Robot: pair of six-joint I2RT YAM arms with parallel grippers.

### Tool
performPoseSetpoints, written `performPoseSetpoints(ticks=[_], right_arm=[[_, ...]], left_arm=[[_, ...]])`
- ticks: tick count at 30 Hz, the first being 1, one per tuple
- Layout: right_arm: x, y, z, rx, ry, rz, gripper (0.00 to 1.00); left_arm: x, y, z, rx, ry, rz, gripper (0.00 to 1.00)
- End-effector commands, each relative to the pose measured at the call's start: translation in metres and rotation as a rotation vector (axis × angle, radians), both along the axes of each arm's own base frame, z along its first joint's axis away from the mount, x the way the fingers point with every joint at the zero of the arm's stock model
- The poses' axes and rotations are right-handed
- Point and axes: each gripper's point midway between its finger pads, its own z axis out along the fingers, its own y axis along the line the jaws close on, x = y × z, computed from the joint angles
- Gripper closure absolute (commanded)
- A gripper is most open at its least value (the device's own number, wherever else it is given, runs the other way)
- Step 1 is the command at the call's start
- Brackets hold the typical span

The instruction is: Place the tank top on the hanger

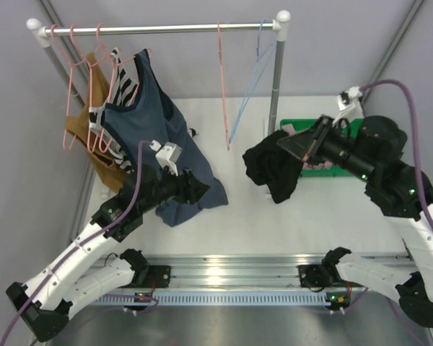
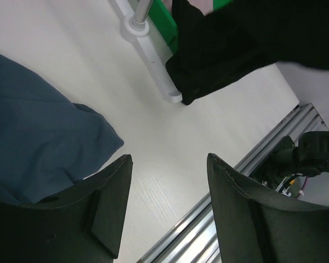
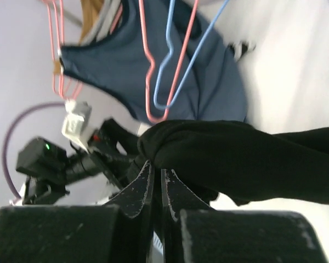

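The black tank top (image 1: 270, 171) hangs bunched from my right gripper (image 1: 285, 144), which is shut on a fold of it above the table, right of the rack post. In the right wrist view the fingers (image 3: 158, 170) pinch the black fabric (image 3: 236, 159). A salmon-pink hanger (image 1: 222, 86) hangs empty on the rail beside a light-blue hanger (image 1: 252, 79); both show in the right wrist view, the pink hanger (image 3: 148, 71) just beyond the top. My left gripper (image 1: 202, 189) is open and empty over the table (image 2: 167, 159), next to the slate-blue tank top (image 1: 159, 137).
A green bin (image 1: 325, 144) sits behind the black top. The rack post (image 1: 276, 86) and its white foot (image 2: 153, 55) stand at the middle right. Several pink hangers (image 1: 79, 79) with a mustard garment (image 1: 94, 144) and a striped one hang at the left. An aluminium rail (image 1: 224, 270) runs along the near edge.
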Motion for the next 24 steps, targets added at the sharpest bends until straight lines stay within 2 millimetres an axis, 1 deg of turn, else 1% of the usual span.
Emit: performPoseSetpoints(ticks=[1, 2, 3, 4, 5, 6, 7, 8, 9, 10, 11, 12, 13, 14, 15, 16, 17, 18, 20, 21, 22, 23, 24], right_arm=[[-0.012, 0.025, -0.014, 0.093, 0.024, 0.048, 1.00], [-0.012, 0.035, -0.042, 0.084, 0.072, 0.058, 1.00], [-0.012, 0.037, -0.055, 0.082, 0.093, 0.054, 1.00], [-0.016, 0.035, -0.062, 0.095, 0.099, 0.052, 1.00], [-0.013, 0.037, -0.096, 0.077, 0.156, 0.042, 1.00], [-0.013, 0.038, -0.106, 0.080, 0.168, 0.039, 1.00], [-0.012, 0.039, -0.118, 0.081, 0.187, 0.037, 1.00], [-0.014, 0.042, -0.150, 0.061, 0.252, 0.048, 1.00], [-0.012, 0.046, -0.159, 0.076, 0.261, 0.056, 1.00], [-0.010, 0.047, -0.176, 0.076, 0.301, 0.066, 1.00], [-0.011, 0.044, -0.211, 0.059, 0.373, 0.058, 1.00], [-0.008, 0.043, -0.225, 0.062, 0.398, 0.052, 1.00], [-0.004, 0.039, -0.235, 0.073, 0.410, 0.040, 1.00], [-0.002, 0.027, -0.264, 0.062, 0.469, 0.005, 1.00], [0.000, 0.021, -0.276, 0.059, 0.493, -0.012, 1.00], [0.006, 0.009, -0.288, 0.054, 0.520, -0.054, 1.00], [0.004, 0.001, -0.306, 0.025, 0.548, -0.074, 1.00], [0.005, -0.005, -0.315, 0.010, 0.562, -0.092, 1.00], [0.003, -0.019, -0.334, -0.030, 0.600, -0.126, 1.00], [0.002, -0.022, -0.339, -0.050, 0.609, -0.134, 0.96], [0.000, -0.025, -0.343, -0.070, 0.619, -0.145, 0.89], [-0.001, -0.030, -0.347, -0.103, 0.625, -0.162, 0.84], [-0.001, -0.033, -0.348, -0.116, 0.623, -0.170, 0.72]], left_arm=[[-0.001, -0.007, 0.008, -0.058, -0.024, -0.020, 0.38], [-0.001, -0.008, 0.008, -0.064, -0.024, -0.022, 0.38], [-0.002, -0.009, 0.004, -0.064, -0.014, -0.026, 0.38], [-0.002, -0.009, -0.002, -0.064, 0.003, -0.023, 0.38], [-0.002, -0.011, -0.004, -0.071, 0.005, -0.032, 0.38], [-0.002, -0.012, -0.009, -0.069, 0.017, -0.035, 0.38], [-0.003, -0.013, -0.019, -0.066, 0.041, -0.034, 0.38], [-0.004, -0.015, -0.022, -0.068, 0.050, -0.043, 0.38], [-0.003, -0.017, -0.029, -0.062, 0.066, -0.045, 0.38], [-0.005, -0.017, -0.041, -0.054, 0.094, -0.047, 0.38], [-0.005, -0.019, -0.046, -0.051, 0.108, -0.054, 0.39], [-0.005, -0.022, -0.051, -0.053, 0.120, -0.065, 0.39], [-0.007, -0.023, -0.063, -0.047, 0.148, -0.068, 0.39], [-0.007, -0.025, -0.069, -0.048, 0.161, -0.069, 0.39], [-0.006, -0.028, -0.075, -0.049, 0.176, -0.074, 0.39], [-0.009, -0.029, -0.085, -0.048, 0.206, -0.084, 0.39], [-0.009, -0.031, -0.089, -0.050, 0.220, -0.088, 0.39], [-0.011, -0.033, -0.098, -0.039, 0.242, -0.093, 0.39], [-0.014, -0.039, -0.107, -0.035, 0.252, -0.105, 0.40], [-0.014, -0.041, -0.114, -0.023, 0.264, -0.107, 0.40], [-0.017, -0.046, -0.115, -0.028, 0.263, -0.120, 0.40], [-0.019, -0.048, -0.117, -0.026, 0.271, -0.127, 0.40], [-0.021, -0.050, -0.123, -0.012, 0.289, -0.131, 0.40]])
